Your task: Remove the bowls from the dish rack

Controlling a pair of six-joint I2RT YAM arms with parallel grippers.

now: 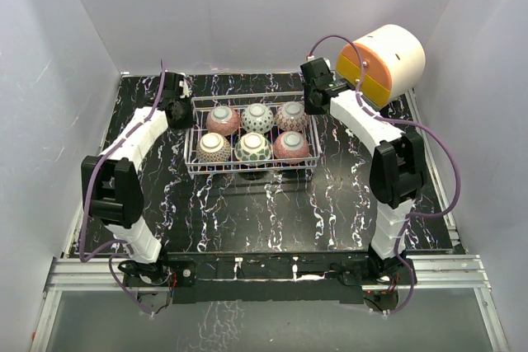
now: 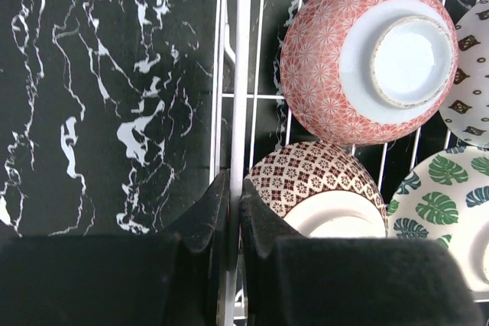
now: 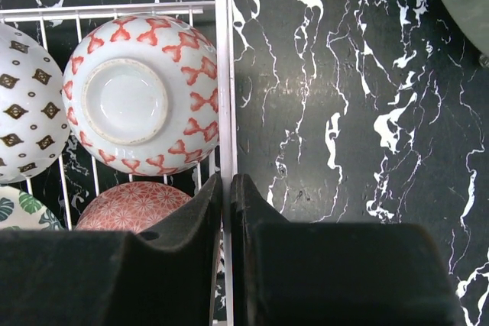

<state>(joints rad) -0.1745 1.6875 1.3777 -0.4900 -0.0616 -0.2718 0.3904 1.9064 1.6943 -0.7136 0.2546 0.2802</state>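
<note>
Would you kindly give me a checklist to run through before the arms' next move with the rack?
1. Left fingers closed on the dish rack's left rim wire: ok.
2. Right fingers closed on its right rim wire: ok.
3. All six bowls sitting in the rack, foot rings up: ok.
4. Left fingers apart from the brown-patterned bowl: cannot tell, very close.
5. Right arm apart from the orange and yellow drawer unit: cannot tell from above.
</note>
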